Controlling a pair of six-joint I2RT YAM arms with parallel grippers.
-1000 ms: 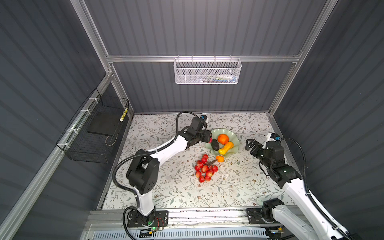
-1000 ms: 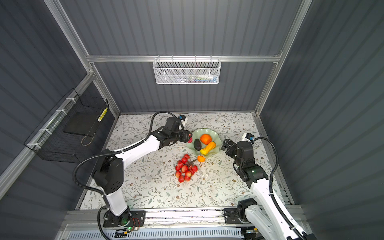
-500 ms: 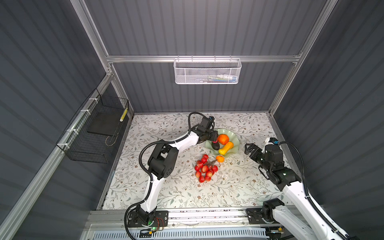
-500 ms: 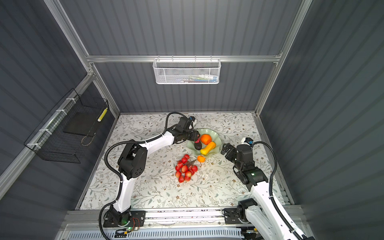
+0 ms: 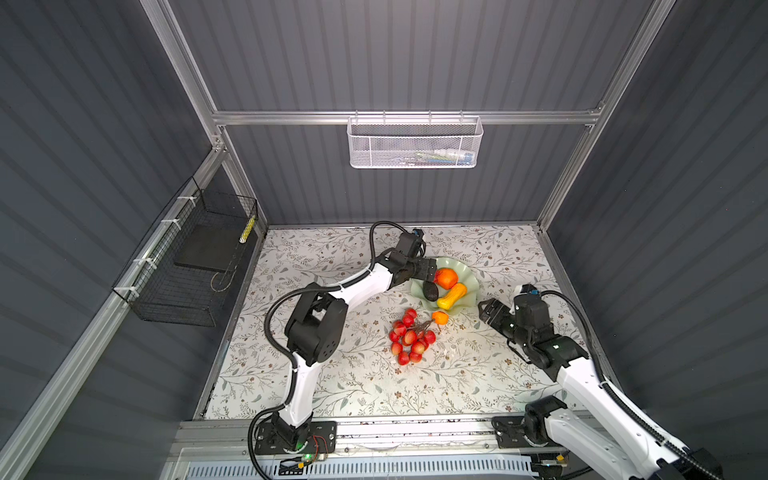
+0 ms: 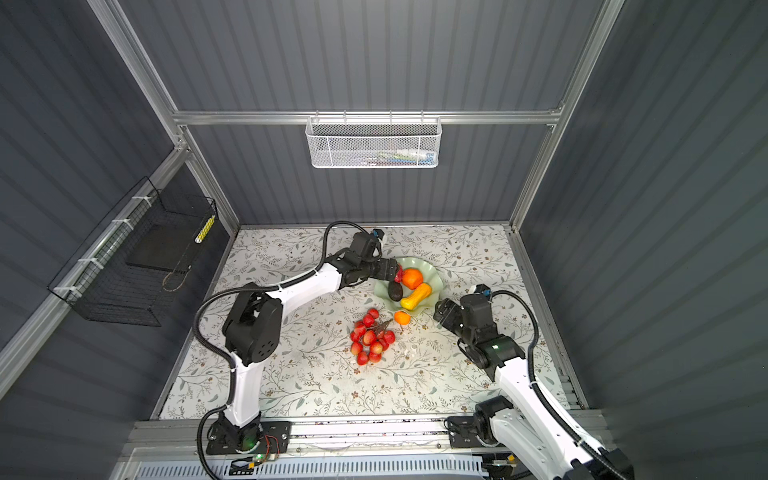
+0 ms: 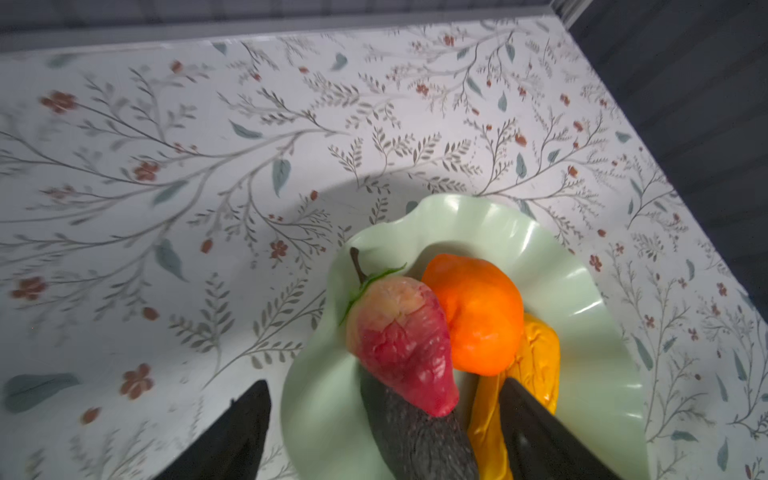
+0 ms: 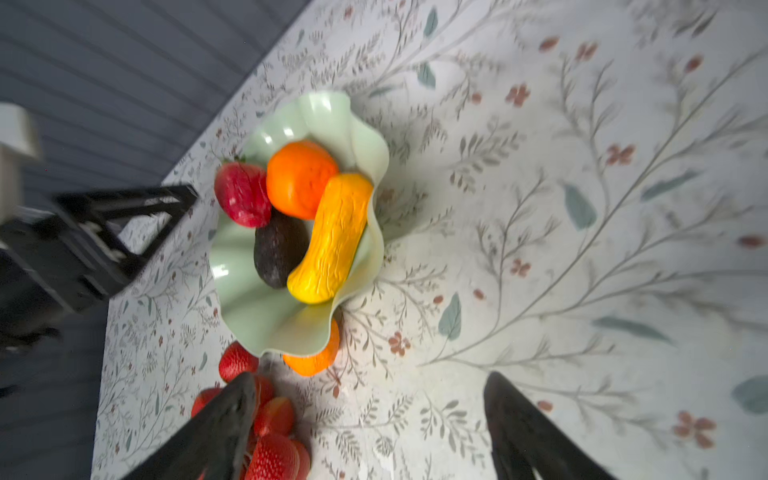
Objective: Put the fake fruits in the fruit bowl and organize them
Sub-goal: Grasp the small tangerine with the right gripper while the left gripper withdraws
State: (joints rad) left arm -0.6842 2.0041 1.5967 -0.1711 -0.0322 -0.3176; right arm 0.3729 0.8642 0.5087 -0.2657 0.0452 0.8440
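Far of Centre, Slightly Right: Fruit Bowl with Four Fruits Inside, Two Outside

Toward the far side of the floral table top (image 5: 332,374), a little right of centre, sits the pale green fruit bowl (image 5: 464,269) with its ruffled rim. Inside it, the big orange (image 5: 446,277) lies at the far side. The yellow-orange gourd (image 5: 452,296) slants from the orange to the near-right rim. The near-black avocado (image 5: 430,291) lies on the left, touching the gourd. The right wrist view shows the red strawberry (image 8: 243,193) at the bowl's far-left edge, resting on the avocado and against the orange. Outside the bowl, the small tangerine (image 5: 440,318) rests on the table at the near rim, partly tucked beneath it in the right wrist view. The bunch of small red balls (image 5: 409,336) lies on the table just near-left of the tangerine.

From the left, the left gripper (image 5: 432,269) reaches to the bowl's far-left rim. In the left wrist view its jaws stand wide apart on either side of the strawberry, touching nothing. Just right of the bowl's near-right rim is the right gripper (image 5: 484,311), jaws spread with nothing between them. It does not touch the table. Further out, a white mesh basket (image 5: 415,145) hangs on the far wall and a black wire basket (image 5: 195,266) on the left wall.
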